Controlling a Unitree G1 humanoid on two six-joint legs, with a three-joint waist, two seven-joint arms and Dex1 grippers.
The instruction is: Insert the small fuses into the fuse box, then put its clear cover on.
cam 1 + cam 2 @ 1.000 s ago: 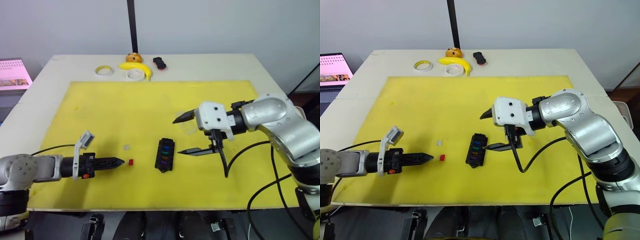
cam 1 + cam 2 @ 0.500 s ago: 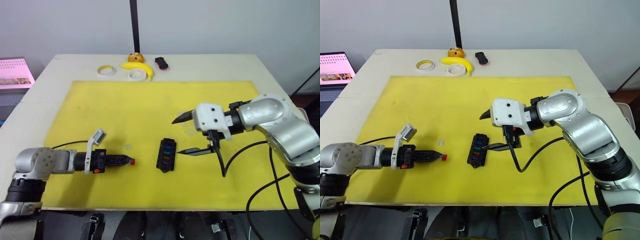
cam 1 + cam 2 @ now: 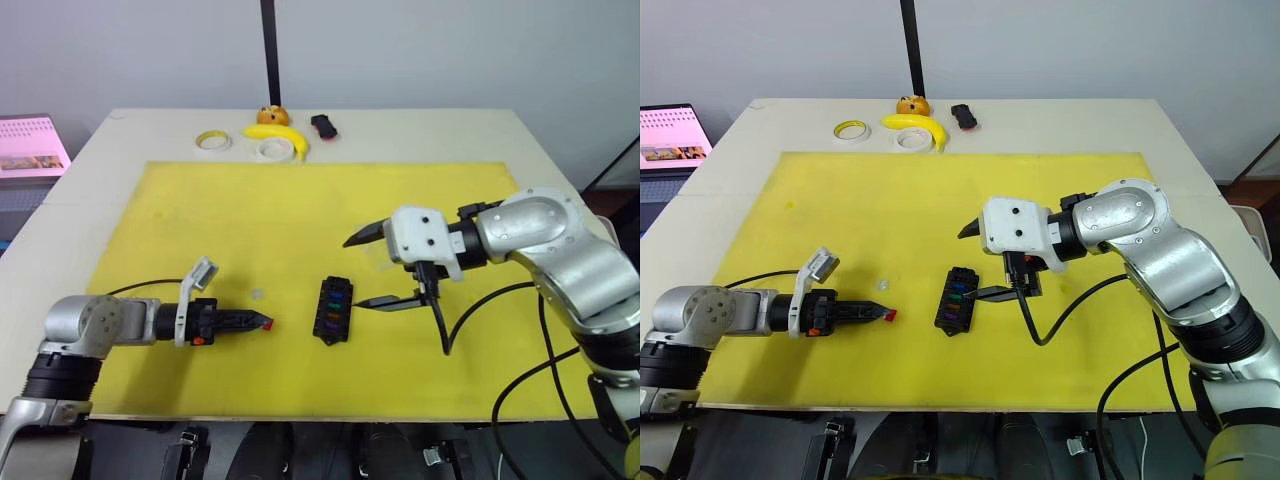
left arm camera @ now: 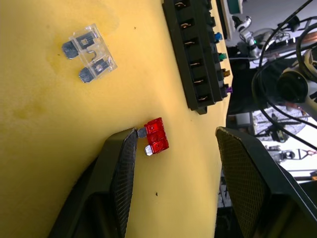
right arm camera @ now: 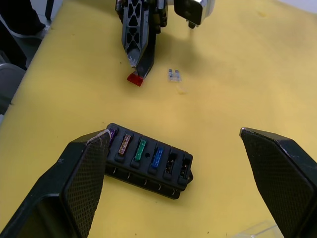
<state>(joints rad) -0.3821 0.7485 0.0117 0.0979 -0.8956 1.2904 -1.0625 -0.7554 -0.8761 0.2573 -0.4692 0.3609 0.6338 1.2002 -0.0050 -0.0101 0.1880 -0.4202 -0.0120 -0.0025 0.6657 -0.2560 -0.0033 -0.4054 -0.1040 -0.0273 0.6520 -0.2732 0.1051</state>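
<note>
Left gripper (image 4: 171,144): spread; one fingertip touches the red fuse (image 4: 156,135); since a second ago it has been advanced up to that fuse.
Right gripper (image 5: 173,144): held wide apart above the fuse box (image 5: 147,160), unchanged.
Fuse box: on the yellow mat (image 3: 250,220), four coloured fuses seated.
Grey-clear fuse (image 4: 89,53): loose on the mat near the red one.

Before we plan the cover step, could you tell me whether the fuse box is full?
Not full. The fuse box holds four fuses; two slots sit empty, with the red fuse on the mat.
</note>
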